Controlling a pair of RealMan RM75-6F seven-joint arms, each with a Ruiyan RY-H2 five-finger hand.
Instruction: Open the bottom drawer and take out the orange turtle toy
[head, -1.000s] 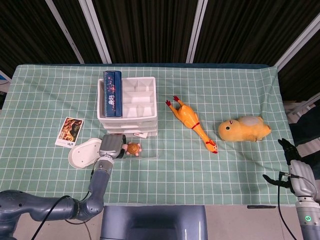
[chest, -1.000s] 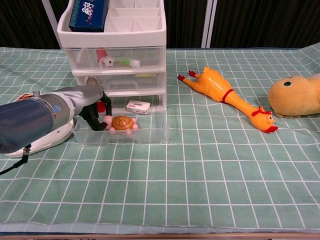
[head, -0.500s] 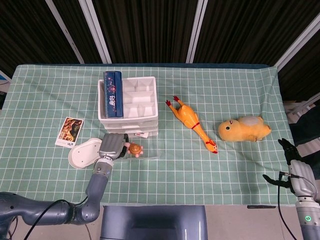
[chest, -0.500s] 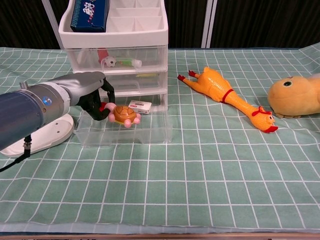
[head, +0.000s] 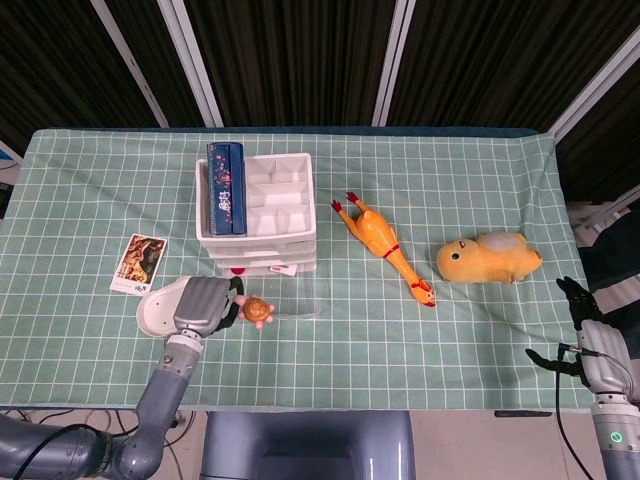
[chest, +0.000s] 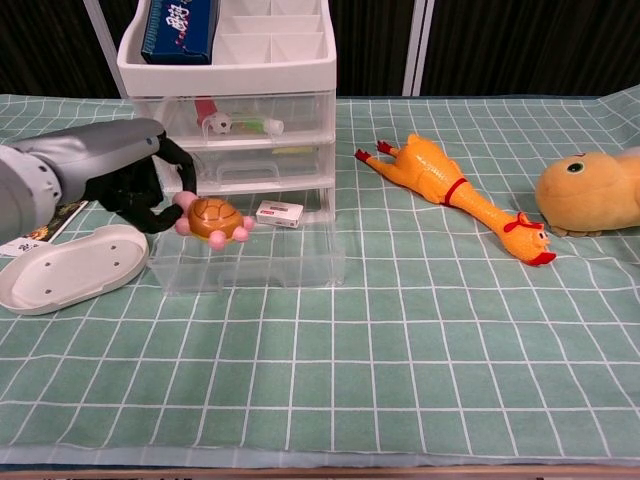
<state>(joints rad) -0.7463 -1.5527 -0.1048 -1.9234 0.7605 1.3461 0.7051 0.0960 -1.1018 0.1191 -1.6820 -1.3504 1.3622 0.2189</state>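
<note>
Orange, with pink feet, the turtle toy (chest: 213, 219) is pinched in our left hand (chest: 135, 190), lifted clear above the open bottom drawer (chest: 245, 262). Both views show a small box (chest: 277, 213) inside that drawer. Only the head view shows our right hand (head: 583, 335), empty, fingers spread.

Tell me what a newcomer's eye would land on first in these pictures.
First, the left robot hand holding the small orange turtle toy with pink feet above the pulled-out clear plastic bottom drawer of the white drawer unit. Next, the long orange rubber chicken lying to the right of the unit, and the yellow plush animal beyond it at the right edge.
</note>
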